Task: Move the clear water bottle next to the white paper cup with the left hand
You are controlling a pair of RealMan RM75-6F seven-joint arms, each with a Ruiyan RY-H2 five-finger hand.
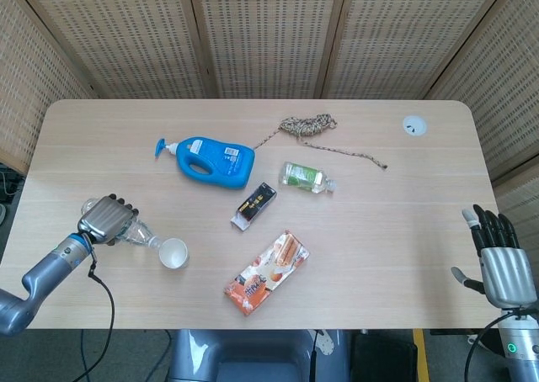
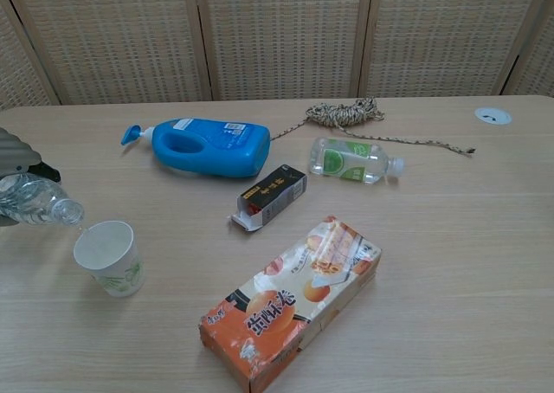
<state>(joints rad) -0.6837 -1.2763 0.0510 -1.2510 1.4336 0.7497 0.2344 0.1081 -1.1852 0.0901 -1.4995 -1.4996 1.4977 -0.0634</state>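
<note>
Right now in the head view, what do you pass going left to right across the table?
Left hand holding the clear water bottle → white paper cup → blue pump bottle → green-label bottle → white round table insert → right hand off the table's right edge.

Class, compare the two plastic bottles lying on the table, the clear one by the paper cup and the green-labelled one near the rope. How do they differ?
The clear water bottle is gripped by the left robot hand; the green-labelled bottle lies free, untouched. The clear water bottle shows no label; the other carries a green one. The first points its mouth at the white paper cup, the second towards the table's right side. Both are transparent and on their sides.
</note>
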